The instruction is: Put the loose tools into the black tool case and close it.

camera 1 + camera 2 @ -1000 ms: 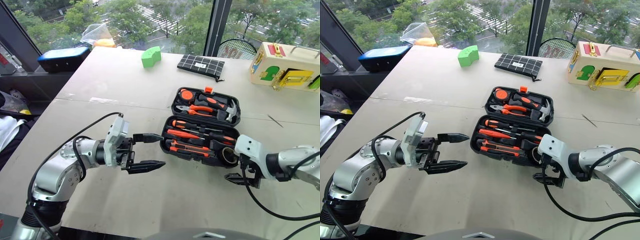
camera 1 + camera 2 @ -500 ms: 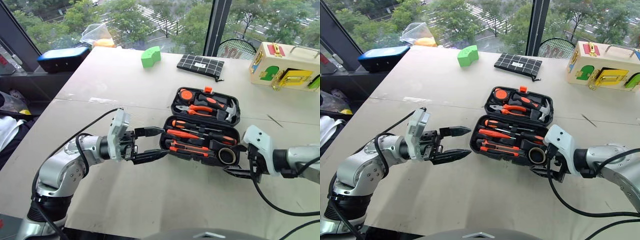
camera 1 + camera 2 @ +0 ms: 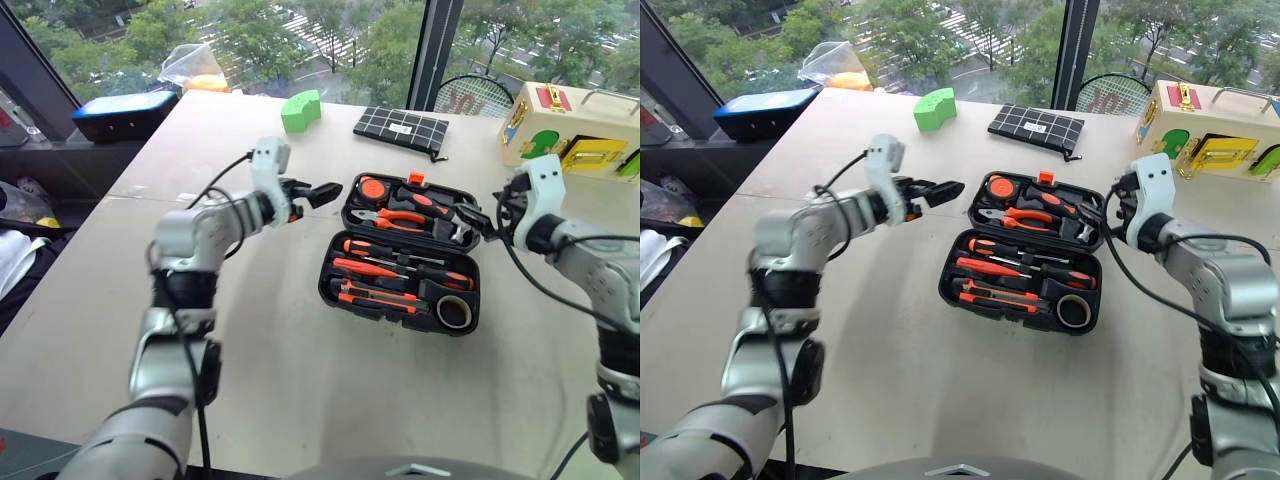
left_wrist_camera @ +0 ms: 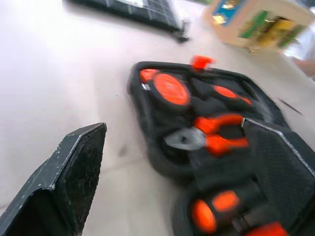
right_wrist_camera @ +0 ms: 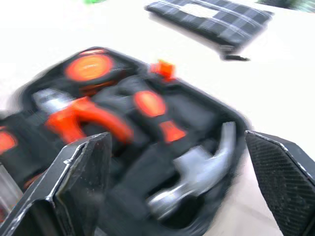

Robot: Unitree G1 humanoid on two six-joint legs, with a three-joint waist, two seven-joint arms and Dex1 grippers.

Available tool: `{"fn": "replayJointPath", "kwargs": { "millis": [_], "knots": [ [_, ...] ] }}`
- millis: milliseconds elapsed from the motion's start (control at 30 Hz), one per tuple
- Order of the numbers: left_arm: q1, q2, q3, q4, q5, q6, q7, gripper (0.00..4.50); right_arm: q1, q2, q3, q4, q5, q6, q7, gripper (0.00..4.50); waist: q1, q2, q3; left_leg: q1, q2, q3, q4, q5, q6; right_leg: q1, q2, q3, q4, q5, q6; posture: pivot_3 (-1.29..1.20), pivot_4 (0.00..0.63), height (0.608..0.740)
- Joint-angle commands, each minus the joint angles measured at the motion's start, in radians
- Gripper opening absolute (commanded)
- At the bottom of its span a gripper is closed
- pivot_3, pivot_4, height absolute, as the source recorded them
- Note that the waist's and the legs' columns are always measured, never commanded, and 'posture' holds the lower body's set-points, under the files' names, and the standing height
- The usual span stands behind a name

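the black tool case (image 3: 405, 255) lies open on the pale surface (image 3: 300, 380), lid half away from the robot, base half toward it. in the base sit the two long screwdrivers (image 3: 400, 262), the utility knife (image 3: 375, 296) and, at the robot's right end, the small tape roll (image 3: 453, 312). the lid carries the round orange tape measure (image 3: 375, 188), the pliers (image 3: 400, 217) and the hammer (image 3: 458, 227), all clipped in place. the orange latch (image 3: 416, 180) stands on the lid's far edge.

the left arm reaches forward and bends inward toward the case. the left gripper (image 3: 318, 194) hangs above the surface just beside the lid's left far corner, pointing toward the case and slightly downward. its jaws stand wide and hold nothing. in the left wrist view the tape measure and pliers lie directly ahead of the fingers (image 4: 64, 187).

the right arm is raised with the forearm angled in from the right. the right gripper (image 3: 478, 222) sits close against the lid's right end by the hammer; whether it touches the rim cannot be told. its jaws are wide and empty. the right wrist view looks between its fingers (image 5: 81, 182) at the hammer head and the latch.

well beyond the case lie a black checked pouch (image 3: 402, 129), a green block (image 3: 300, 111), a blue-topped box (image 3: 125, 113) at the far left edge, and a cream box with coloured fittings (image 3: 575, 135) at the far right.
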Motion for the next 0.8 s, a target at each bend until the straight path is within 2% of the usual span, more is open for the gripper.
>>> {"fn": "replayJointPath", "kwargs": {
  "millis": [33, 200, 333, 367, 433, 467, 633, 667, 733, 800],
  "knots": [
    [-0.116, -0.036, -0.033, 0.248, 0.114, -0.124, -0.029, 4.50, -0.054, 0.025, 0.020, 0.114, -0.061, -0.004, -0.039, 4.33, -0.002, 0.000, 0.000, 0.000, 0.000, 0.000, 0.000, 0.001, -0.002, 0.000, 0.000, 0.000, 0.000, 0.000, 0.000, 0.00, 0.150, 0.740],
    [-0.227, -0.080, -0.101, 0.560, 0.259, -0.318, -0.145, 4.50, -0.091, 0.068, -0.001, 0.277, -0.093, -0.011, -0.055, 4.33, -0.003, 0.000, 0.000, -0.001, 0.000, 0.003, -0.002, 0.002, -0.003, -0.003, 0.000, 0.001, 0.001, 0.000, 0.000, 0.00, 0.150, 0.740],
    [-0.248, -0.092, -0.122, 0.691, 0.329, -0.360, -0.224, 4.50, -0.089, 0.081, -0.013, 0.327, -0.085, 0.020, -0.037, 4.33, -0.005, 0.000, -0.001, -0.002, 0.000, 0.004, -0.001, 0.001, -0.003, -0.004, 0.000, 0.002, 0.001, 0.000, 0.000, 0.00, 0.150, 0.740],
    [-0.252, -0.094, -0.119, 0.710, 0.336, -0.363, -0.244, 3.96, -0.086, 0.084, -0.019, 0.330, -0.077, 0.033, -0.030, 4.50, -0.004, 0.000, -0.001, -0.001, 0.000, 0.004, -0.001, 0.001, -0.002, -0.004, 0.000, 0.002, 0.001, 0.000, 0.000, 0.00, 0.150, 0.740],
    [-0.259, -0.096, -0.110, 0.731, 0.347, -0.381, -0.266, 3.26, -0.078, 0.089, -0.037, 0.328, -0.062, 0.053, -0.021, 4.00, -0.004, 0.000, -0.002, -0.001, 0.000, 0.004, -0.001, 0.000, 0.001, -0.003, 0.000, 0.002, 0.002, 0.000, 0.000, 0.00, 0.150, 0.740],
    [-0.267, -0.097, -0.101, 0.738, 0.345, -0.383, -0.284, 2.66, -0.074, 0.090, -0.051, 0.322, -0.047, 0.067, -0.011, 3.65, -0.004, 0.000, -0.002, -0.001, 0.000, 0.004, -0.001, -0.001, 0.001, -0.003, 0.000, 0.002, 0.002, 0.000, 0.000, 0.00, 0.150, 0.740],
    [-0.300, -0.104, -0.066, 0.729, 0.318, -0.346, -0.410, 0.28, -0.073, 0.099, -0.112, 0.294, 0.016, 0.111, 0.023, 1.27, -0.004, 0.000, -0.002, -0.001, 0.000, 0.004, -0.001, -0.001, 0.001, -0.003, 0.000, 0.002, 0.003, 0.000, 0.000, 0.00, 0.150, 0.740],
    [-0.301, -0.105, -0.064, 0.726, 0.320, -0.342, -0.425, 0.00, -0.075, 0.100, -0.118, 0.294, 0.023, 0.112, 0.027, 0.84, -0.004, 0.000, -0.002, -0.001, 0.000, 0.004, -0.001, -0.001, 0.001, -0.004, 0.000, 0.002, 0.004, 0.000, 0.000, 0.00, 0.150, 0.740],
    [-0.296, -0.105, -0.065, 0.709, 0.326, -0.357, -0.460, 0.00, -0.082, 0.111, -0.130, 0.289, 0.037, 0.086, 0.046, 0.03, -0.005, 0.000, -0.002, -0.001, 0.000, 0.004, -0.001, -0.001, 0.001, -0.004, 0.000, 0.002, 0.004, 0.000, 0.000, 0.00, 0.150, 0.740],
    [-0.254, -0.102, -0.095, 0.633, 0.367, -0.511, -0.482, 0.00, -0.096, 0.120, -0.123, 0.266, 0.030, -0.026, 0.090, 0.03, -0.006, 0.001, -0.001, -0.001, 0.000, 0.003, -0.001, -0.001, 0.001, -0.004, 0.000, 0.002, 0.004, 0.000, 0.000, 0.00, 0.150, 0.740]
  ]
}}
